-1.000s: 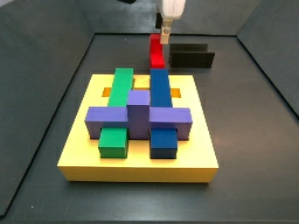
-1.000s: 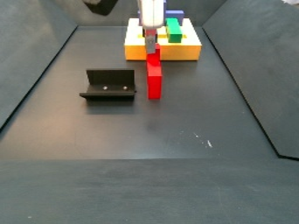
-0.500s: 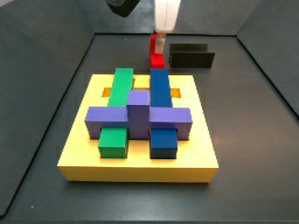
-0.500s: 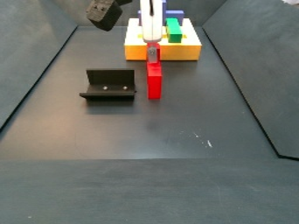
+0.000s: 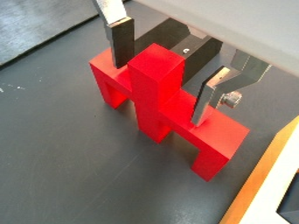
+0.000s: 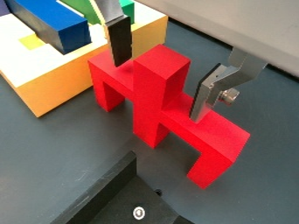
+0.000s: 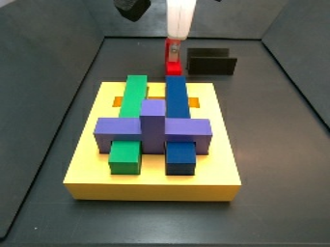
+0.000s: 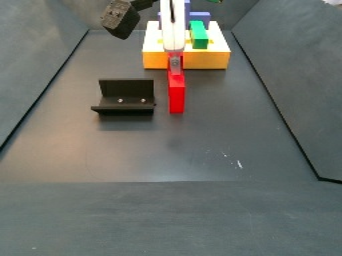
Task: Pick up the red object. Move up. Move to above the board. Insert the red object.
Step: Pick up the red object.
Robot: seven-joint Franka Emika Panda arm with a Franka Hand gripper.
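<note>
In a wrist view, the gripper [image 5: 163, 77] straddles the red object [image 5: 163, 109], which stands on the dark floor. Its silver fingers [image 5: 118, 39] sit on either side of the raised middle prong with gaps showing, so the jaws are open, not yet clamping.

In a wrist view, the same open straddle shows, and the board [image 6: 65, 74] lies just beside the red object [image 6: 163, 105], a blue block [image 6: 56, 24] on it.

In a side view, the gripper [image 7: 176, 41] hangs over the red object [image 7: 173, 66] at 12 o'clock from the board [image 7: 154, 178]; the fixture [image 7: 211, 62] stands just beside, at 3 o'clock.

In a side view, the red object [image 8: 175, 90] stands at 6 o'clock from the board [image 8: 207, 59], the fixture [image 8: 123, 97] at its 9 o'clock.

Risk: closing too high would pinch only the prong's tip, letting the piece tilt or slip on lifting.
</note>
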